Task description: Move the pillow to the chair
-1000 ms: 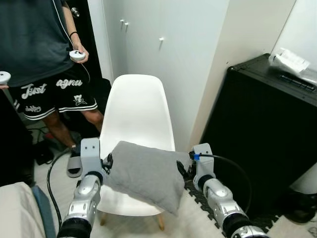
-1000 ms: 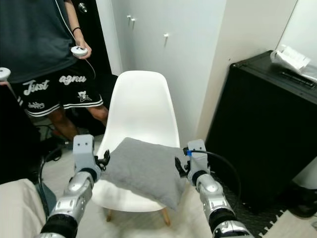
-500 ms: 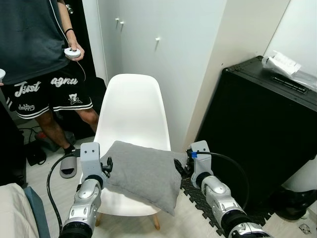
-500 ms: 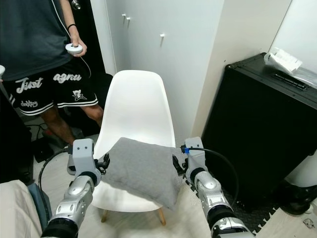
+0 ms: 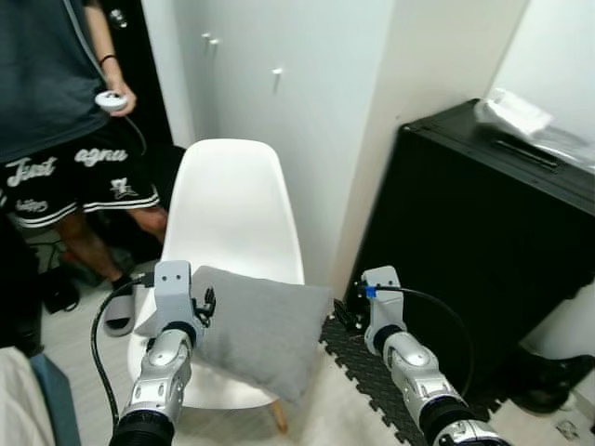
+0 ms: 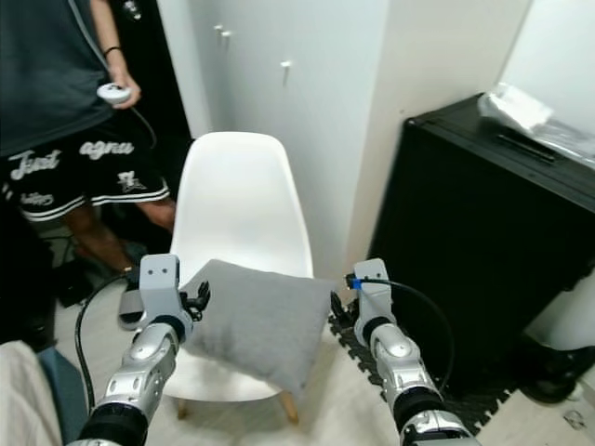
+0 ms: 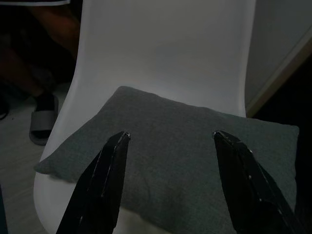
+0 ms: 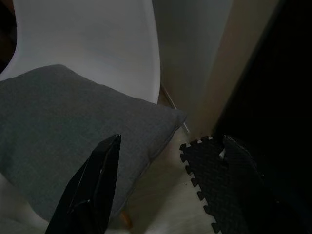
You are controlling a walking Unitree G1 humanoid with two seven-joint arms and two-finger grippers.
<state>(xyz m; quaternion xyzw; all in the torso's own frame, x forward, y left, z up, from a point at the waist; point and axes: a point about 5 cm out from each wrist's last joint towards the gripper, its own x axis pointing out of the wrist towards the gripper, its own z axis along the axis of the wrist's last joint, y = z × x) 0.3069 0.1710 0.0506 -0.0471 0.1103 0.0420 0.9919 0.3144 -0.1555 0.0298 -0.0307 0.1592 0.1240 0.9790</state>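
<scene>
grey fabric pillow [image 5: 254, 325] lying on the seat of the white moulded plastic chair [image 5: 231, 206], overhanging its right edge. left gripper [image 7: 170, 141] and right gripper [image 8: 168, 146] both spread open, holding nothing.

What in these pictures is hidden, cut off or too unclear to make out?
- Seat of the white plastic chair: mostly covered by the grey fabric pillow in the eye views.
- Chair legs: hidden under seat and pillow, but for two wooden tips.
- The person: cut off by the top and left edges.
- Clear plastic packet on the black cabinet: contents blurred.
</scene>
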